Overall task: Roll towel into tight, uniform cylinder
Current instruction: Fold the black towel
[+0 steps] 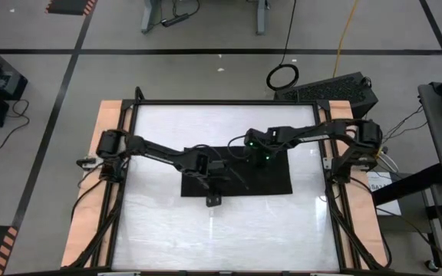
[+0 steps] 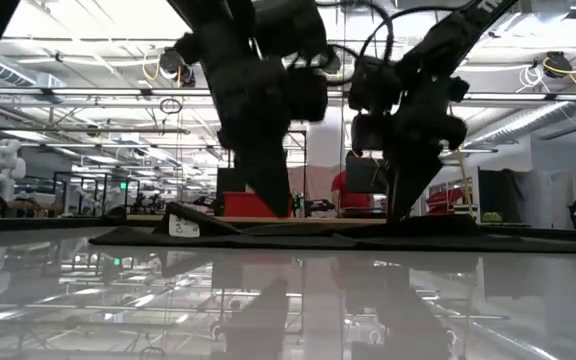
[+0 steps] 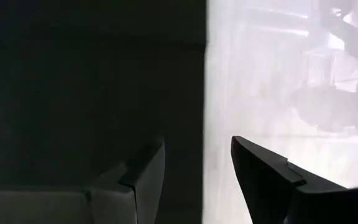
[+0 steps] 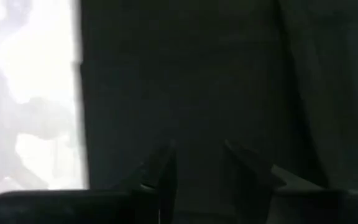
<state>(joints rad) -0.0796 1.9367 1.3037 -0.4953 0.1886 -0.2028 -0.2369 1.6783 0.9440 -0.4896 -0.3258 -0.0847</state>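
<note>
- We see the left arm reaching in from the left edge of the table [image 1: 113, 230], elbow bent, its wrist over the left part of the towel [image 1: 271, 182]
- Left gripper [image 1: 213, 198] sits at the towel's lower-left edge in the high view; in its wrist view the two fingers [image 3: 148, 177] stand apart, one over black cloth, the other over the white tabletop, straddling the cloth's edge
- Right arm comes in from the right side, forearm stretched toward the middle of the frame; right gripper [image 1: 265, 159] is at the towel's upper edge, pointing down onto the cloth
- In the right wrist view its fingers [image 4: 160, 168] show a narrow gap above the dark cloth; we cannot tell whether any cloth is pinched between them
- Towel lies flat and spread at the centre of the high view, a dark rectangle
- Low view: towel is a thin dark strip across mid-frame, one corner lifted slightly at the left with a small white tag [image 2: 182, 227]
- Fingertips of the right gripper are hard to make out in the low view, dark against dark cloth
</note>
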